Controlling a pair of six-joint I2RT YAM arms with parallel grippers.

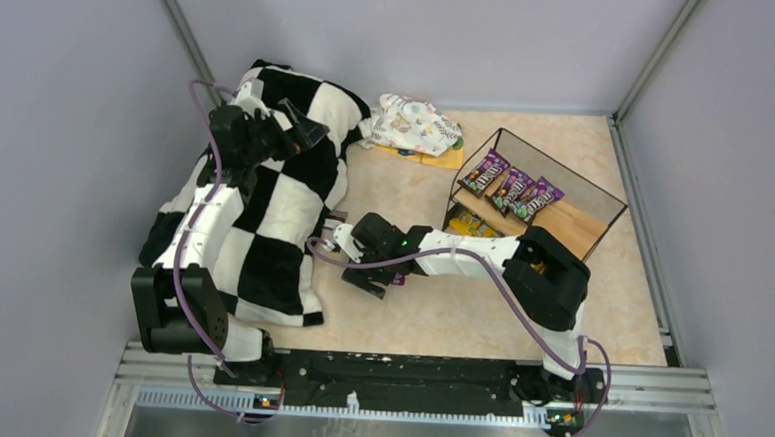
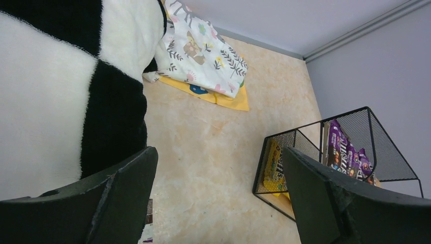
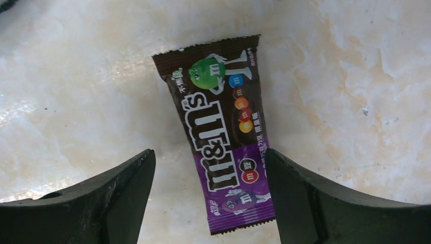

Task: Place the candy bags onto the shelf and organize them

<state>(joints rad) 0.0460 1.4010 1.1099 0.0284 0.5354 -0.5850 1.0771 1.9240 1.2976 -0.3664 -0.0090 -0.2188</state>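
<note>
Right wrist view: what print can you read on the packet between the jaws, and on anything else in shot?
"m&m's": large white letters along the brown-and-purple candy packet.
"m": on the small round candies printed on that packet.
Small print beside the logo: too small to read.

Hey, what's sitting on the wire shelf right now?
Three purple candy bags lie side by side on the upper board of the shelf. Yellow bags show on the lower tier, but the upper board covers most of them, so their count is unclear.
</note>
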